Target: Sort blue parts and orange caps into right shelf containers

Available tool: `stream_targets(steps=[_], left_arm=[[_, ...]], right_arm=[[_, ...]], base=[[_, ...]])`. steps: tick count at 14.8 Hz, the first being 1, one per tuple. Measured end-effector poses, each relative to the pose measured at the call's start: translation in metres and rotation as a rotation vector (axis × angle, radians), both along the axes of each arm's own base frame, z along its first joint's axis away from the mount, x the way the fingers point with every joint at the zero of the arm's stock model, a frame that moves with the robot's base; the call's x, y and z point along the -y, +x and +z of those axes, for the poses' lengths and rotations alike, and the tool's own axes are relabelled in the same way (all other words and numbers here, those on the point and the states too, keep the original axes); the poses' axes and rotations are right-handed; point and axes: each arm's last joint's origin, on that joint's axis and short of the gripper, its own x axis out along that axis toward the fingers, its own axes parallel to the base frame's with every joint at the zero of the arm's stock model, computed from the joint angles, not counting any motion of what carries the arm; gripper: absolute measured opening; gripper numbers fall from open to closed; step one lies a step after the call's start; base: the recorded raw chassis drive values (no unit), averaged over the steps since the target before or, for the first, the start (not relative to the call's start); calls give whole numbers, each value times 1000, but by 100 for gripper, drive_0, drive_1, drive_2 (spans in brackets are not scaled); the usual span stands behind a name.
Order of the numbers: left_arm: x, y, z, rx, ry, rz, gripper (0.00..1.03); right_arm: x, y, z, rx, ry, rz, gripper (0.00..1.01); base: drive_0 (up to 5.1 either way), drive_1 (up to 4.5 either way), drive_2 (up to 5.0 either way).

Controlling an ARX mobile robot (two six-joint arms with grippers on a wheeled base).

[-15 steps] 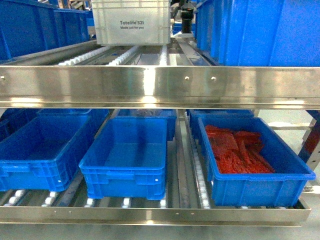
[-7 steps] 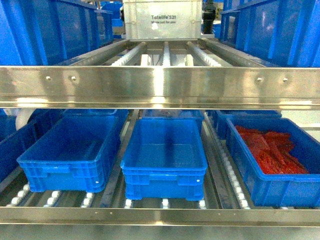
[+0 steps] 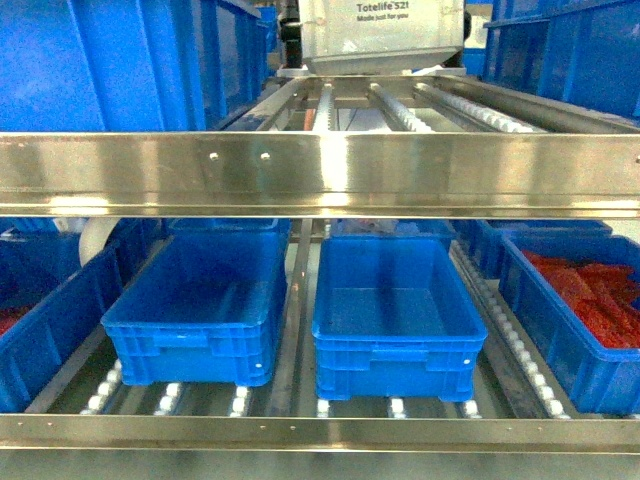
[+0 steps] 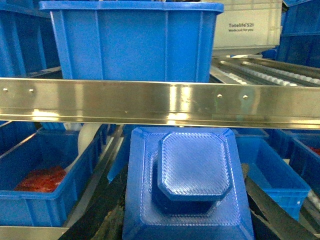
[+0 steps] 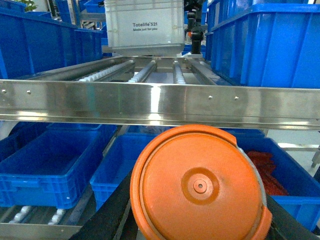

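Note:
In the left wrist view my left gripper [image 4: 187, 216] is shut on a blue part [image 4: 192, 170], a ribbed square tray shape with a raised octagonal top; black fingers [image 4: 107, 210] flank it. The right wrist view is filled by a round orange cap [image 5: 200, 186], and my right gripper [image 5: 197, 222] is shut on it. Neither gripper shows in the head view. On the lower shelf stand two empty blue containers [image 3: 190, 345] [image 3: 395, 360]. Another container [image 3: 560, 340] at the right holds red pieces.
A steel shelf rail [image 3: 320, 170] crosses the view at mid height. Above it, roller tracks carry a white Totelife crate [image 3: 385, 35] and tall blue crates [image 3: 120, 60]. A further blue crate [image 3: 50, 330] sits at the lower left.
The head view has swung along the shelf: the crates and the white crate have slid rightwards in it, and the crate of red pieces now sits at the right edge.

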Motion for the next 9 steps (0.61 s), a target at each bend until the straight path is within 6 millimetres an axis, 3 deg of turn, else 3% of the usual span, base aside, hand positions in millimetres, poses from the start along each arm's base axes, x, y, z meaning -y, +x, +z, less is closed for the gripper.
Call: stream_targets(steps=[6,9], left_arm=[[0,0,0,2,0,0,44],[0,0,0,3,0,3,44]], right_arm=[[0,0,0,-1,0,0,44],[0,0,0,-2,0,3,44]], base=[[-494,251,251],[0,0,0]])
